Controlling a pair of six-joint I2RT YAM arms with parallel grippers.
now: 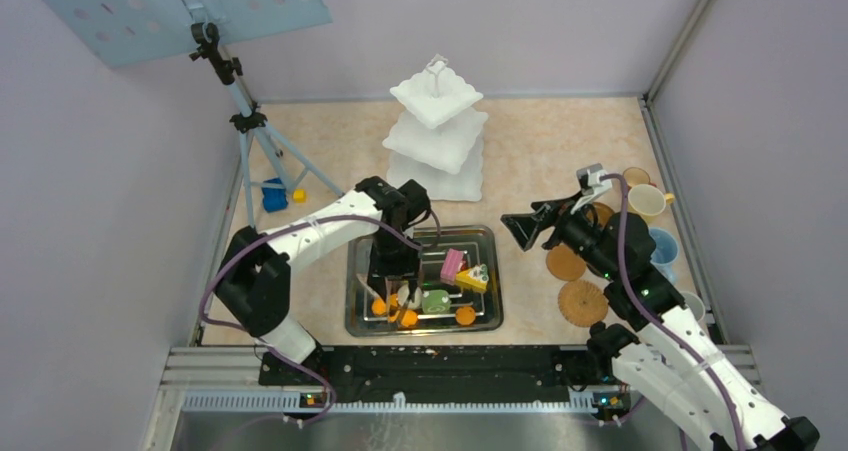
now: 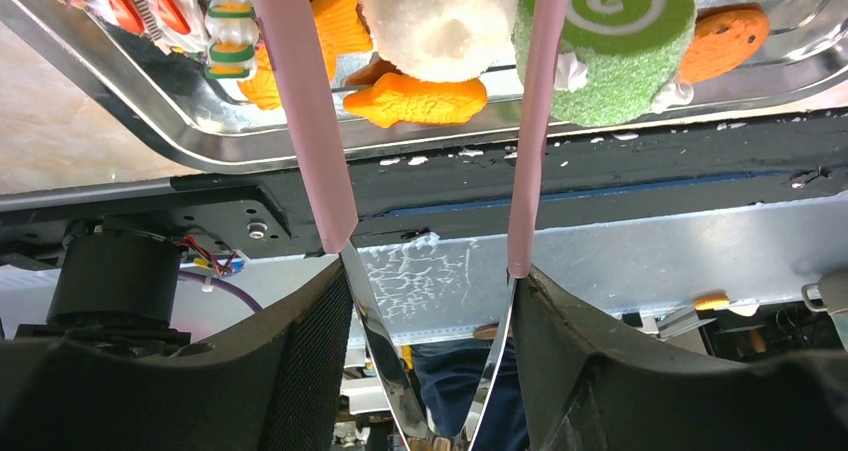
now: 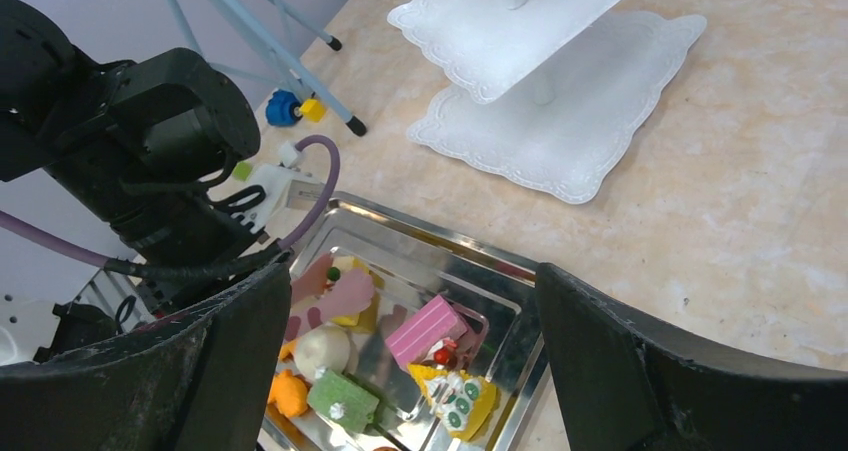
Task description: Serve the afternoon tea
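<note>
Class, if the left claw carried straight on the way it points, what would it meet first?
Probably the cream pastry in the tray, between the arms of the tongs the left claw grips.

Bright, even overhead light fills every view. The steel tray [image 2: 120, 101] throws glare and mirror reflections; the white stand [image 1: 436, 131] looks slightly washed out. Shadows on the counter [image 1: 540, 141] are soft.

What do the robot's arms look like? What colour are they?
Both arms, left arm and right arm, are white tubes with chunky black joints. A purple cable loops along each. Each ends in a black two-fingered claw: left claw, right claw.
</note>
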